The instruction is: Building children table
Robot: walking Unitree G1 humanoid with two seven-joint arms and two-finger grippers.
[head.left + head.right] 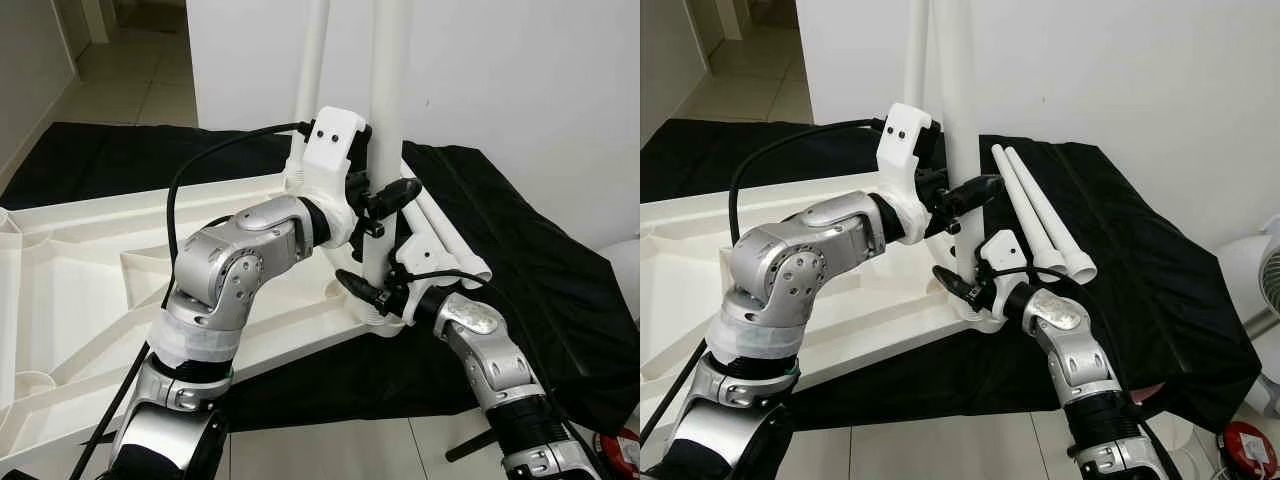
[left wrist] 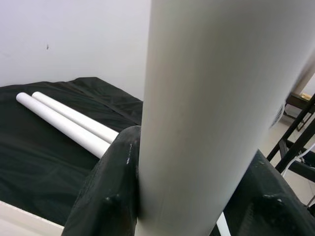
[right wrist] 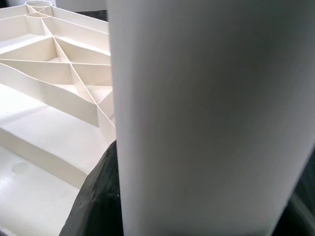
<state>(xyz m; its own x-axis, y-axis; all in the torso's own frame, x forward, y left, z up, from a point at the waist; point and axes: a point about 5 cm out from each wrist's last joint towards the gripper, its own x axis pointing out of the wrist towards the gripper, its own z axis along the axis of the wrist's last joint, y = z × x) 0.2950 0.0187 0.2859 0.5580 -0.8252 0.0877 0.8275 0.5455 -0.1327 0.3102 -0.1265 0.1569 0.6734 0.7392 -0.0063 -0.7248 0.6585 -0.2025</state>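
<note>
Black cloth (image 1: 1160, 300) covers the table; both my left gripper (image 1: 385, 205) and right gripper (image 1: 365, 290) clamp the upright leg (image 1: 388, 110) above the tabletop (image 1: 90, 290) corner; light, stiff, smooth, so I grip low

A black cloth (image 1: 1120, 260) covers the table, carrying the upturned white tabletop (image 1: 90, 270) and two loose white legs (image 1: 1040, 215).

A black cloth (image 1: 1140, 260) covers the surface before me and drapes over its edge. A white wall (image 1: 1120, 70) stands behind it. Pale floor tiles (image 1: 330, 450) lie below. 1 red object (image 1: 1248, 447) sits on the floor at my right.
</note>
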